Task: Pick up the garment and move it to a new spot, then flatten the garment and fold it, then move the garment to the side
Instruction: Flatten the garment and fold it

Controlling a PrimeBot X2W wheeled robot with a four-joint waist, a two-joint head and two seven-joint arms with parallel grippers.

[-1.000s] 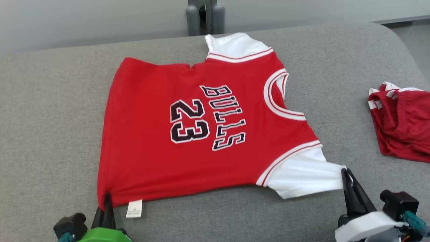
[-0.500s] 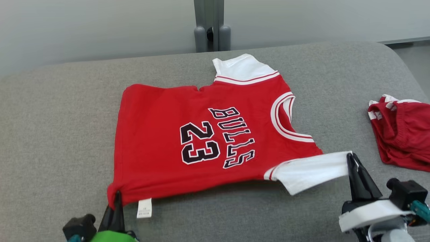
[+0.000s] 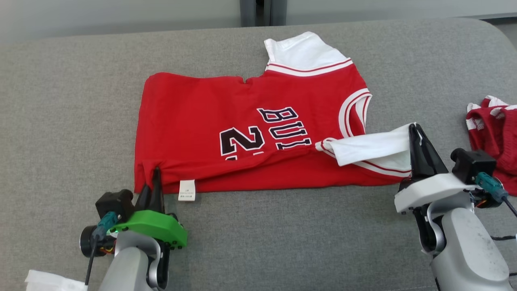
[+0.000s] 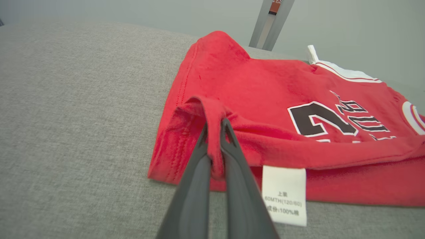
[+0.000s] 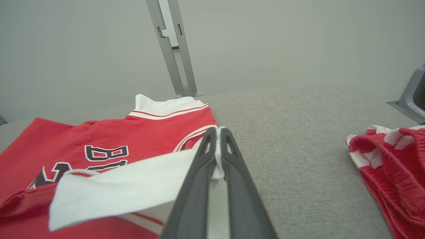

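1. Red jersey (image 3: 242, 117) lies mid-cushion (image 3: 60, 121), its near edge doubled over toward 12 o'clock.
2. At 7 o'clock left gripper (image 3: 156, 173) pinches the hem corner; at 3 o'clock right gripper (image 3: 415, 128) pinches the white sleeve.
3. Looks light and limp, likely to sag between grips; corners hold best.

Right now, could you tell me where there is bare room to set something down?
The widest bare cushion lies left of the jersey. The near strip between left tool and right tool is free too. Crowded: between right tool and shorts.
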